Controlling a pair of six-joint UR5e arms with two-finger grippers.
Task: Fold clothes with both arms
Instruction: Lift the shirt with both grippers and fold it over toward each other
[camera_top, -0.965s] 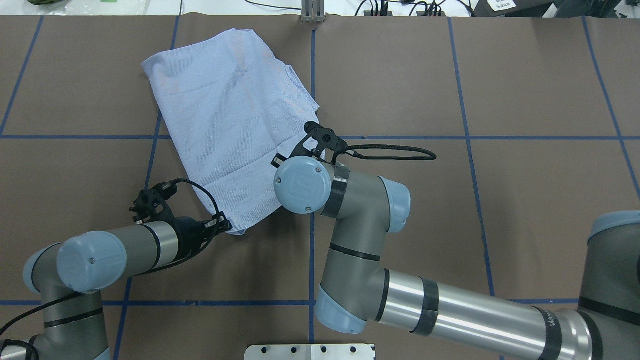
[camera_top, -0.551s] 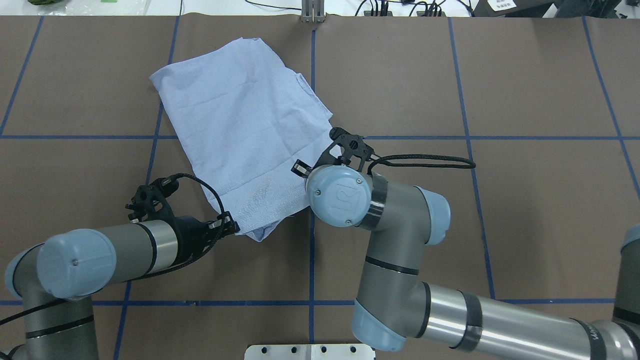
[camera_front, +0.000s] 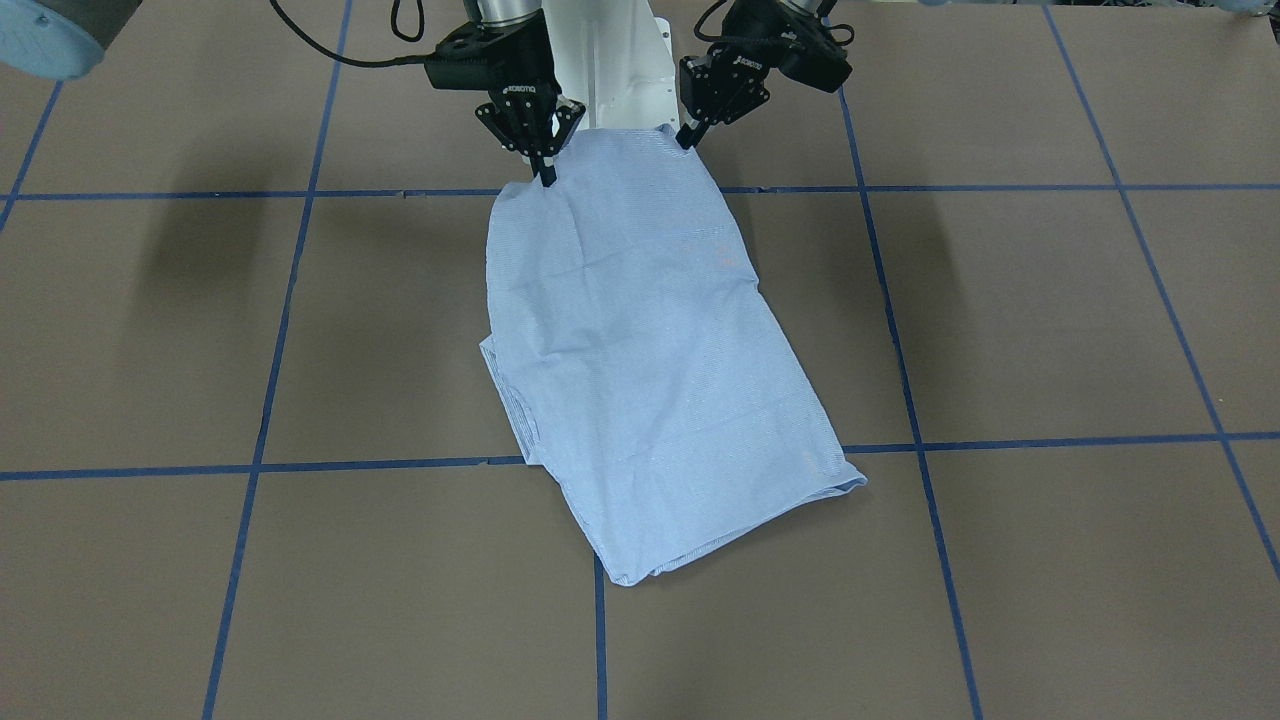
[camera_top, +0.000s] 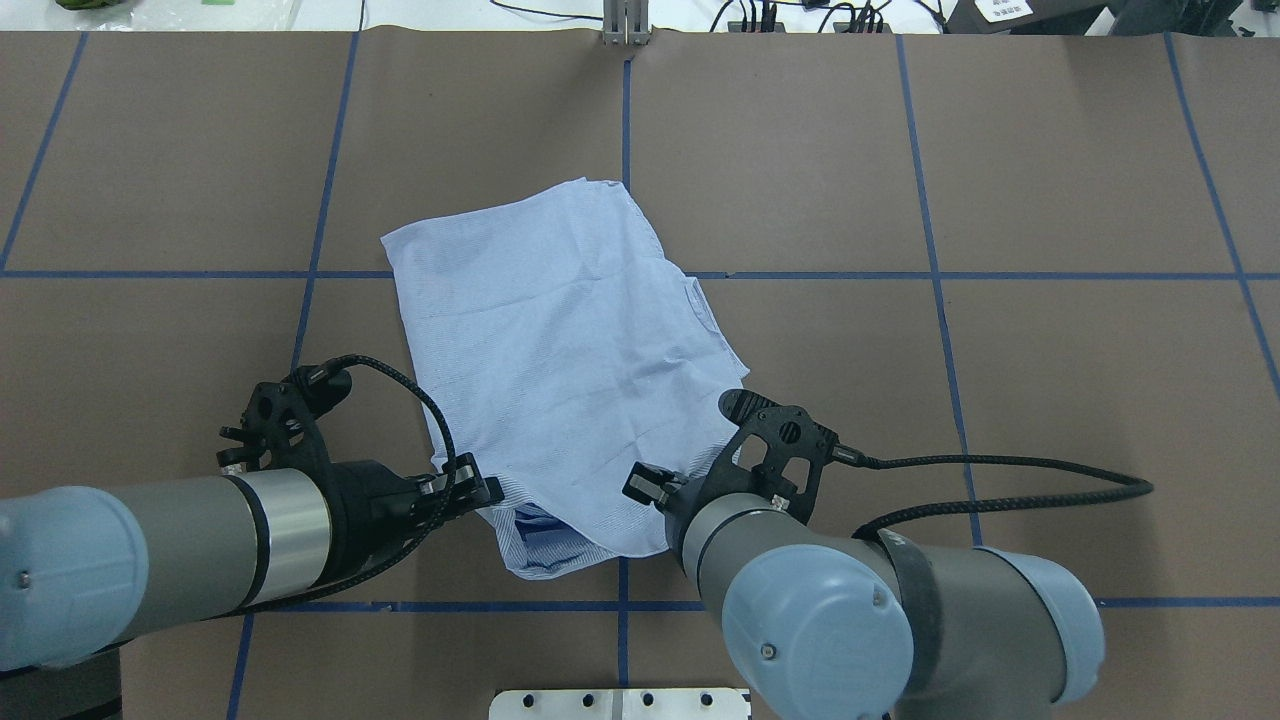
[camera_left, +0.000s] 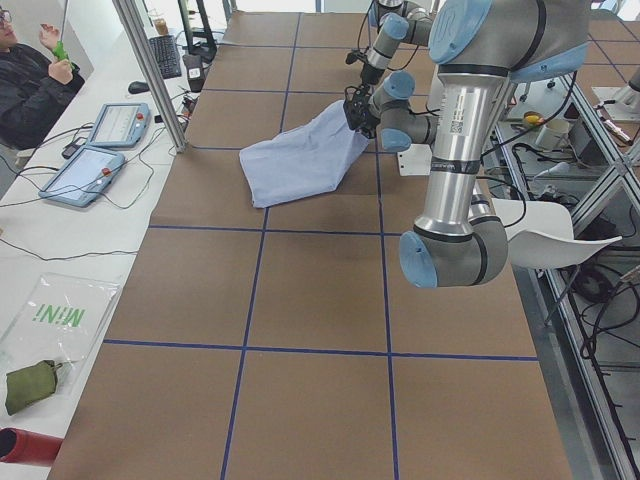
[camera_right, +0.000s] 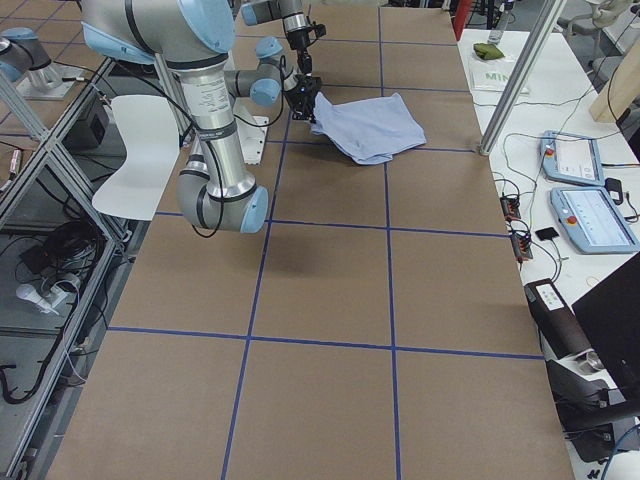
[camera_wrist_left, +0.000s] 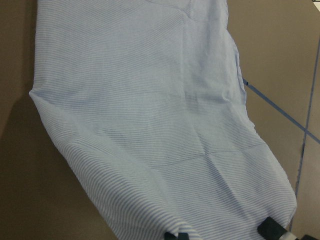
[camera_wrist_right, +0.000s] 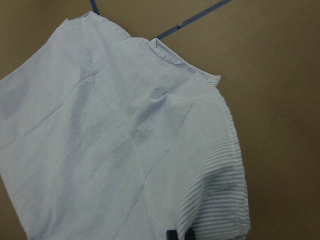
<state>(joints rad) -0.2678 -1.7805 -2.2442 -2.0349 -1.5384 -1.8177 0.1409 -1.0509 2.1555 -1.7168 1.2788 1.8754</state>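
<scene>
The light blue striped shirt (camera_front: 640, 360) lies folded into a rough rectangle on the brown table, slanting away from the robot; it also shows in the overhead view (camera_top: 570, 360). My left gripper (camera_front: 688, 137) is shut on one near corner of the shirt, and shows in the overhead view (camera_top: 478, 492) too. My right gripper (camera_front: 546, 178) is shut on the other near corner, and shows in the overhead view too. The near edge is held well off the table. Both wrist views are filled with striped cloth (camera_wrist_left: 150, 125) (camera_wrist_right: 110, 150). Collar, pocket and buttons are hidden.
The white pedestal base (camera_front: 610, 80) stands just behind the two grippers. Blue tape lines (camera_top: 625, 120) cross the brown table. Operator tablets (camera_left: 100, 150) and a seated person (camera_left: 30, 70) are beyond the far edge. A green pouch (camera_left: 30, 385) lies on the side bench.
Both arms have drawn back toward the robot and dragged the shirt with them, nearer and to the right in the overhead view. Both grippers have kept their hold on its near corners.
</scene>
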